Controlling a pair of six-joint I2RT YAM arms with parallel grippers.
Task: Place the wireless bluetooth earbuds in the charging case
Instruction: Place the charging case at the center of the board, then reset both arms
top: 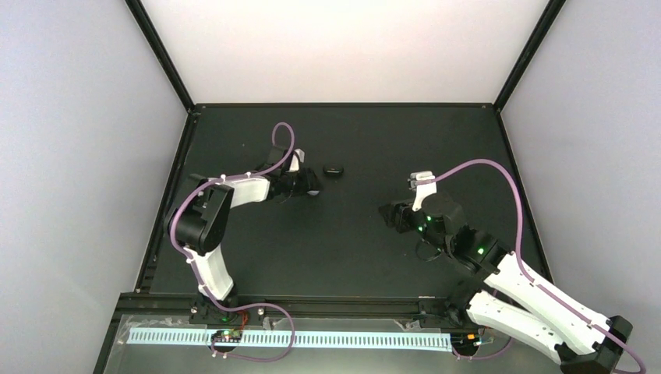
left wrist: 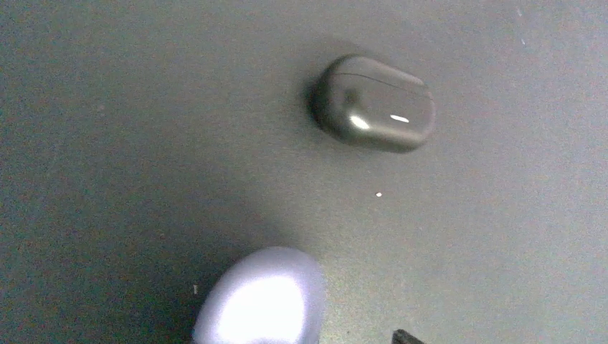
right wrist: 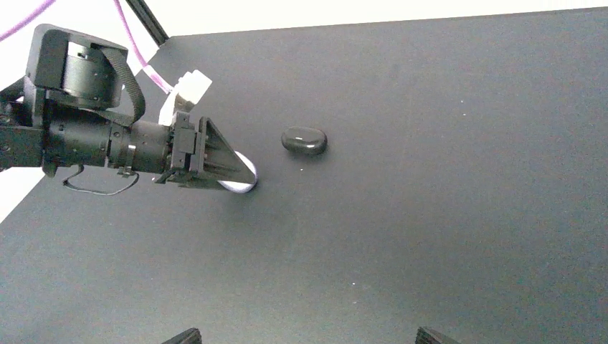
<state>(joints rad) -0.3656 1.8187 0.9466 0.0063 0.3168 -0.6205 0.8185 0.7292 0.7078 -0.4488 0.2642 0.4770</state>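
The lavender charging case (left wrist: 262, 301) lies closed at the bottom of the left wrist view, blurred and close. In the right wrist view it (right wrist: 242, 186) peeks out at the tips of my left gripper (right wrist: 247, 178). My left gripper (top: 306, 185) is open around the case. One fingertip (left wrist: 405, 337) shows to the case's right with a gap between them. The other finger is hidden. No earbuds are in view. My right gripper (right wrist: 308, 337) is open and empty, well above bare mat, right of centre in the top view (top: 388, 214).
A glossy black oval piece (top: 334, 169) lies on the black mat just beyond the left gripper, and also shows in the left wrist view (left wrist: 373, 104) and the right wrist view (right wrist: 304, 140). Black frame rails (top: 167, 199) edge the mat.
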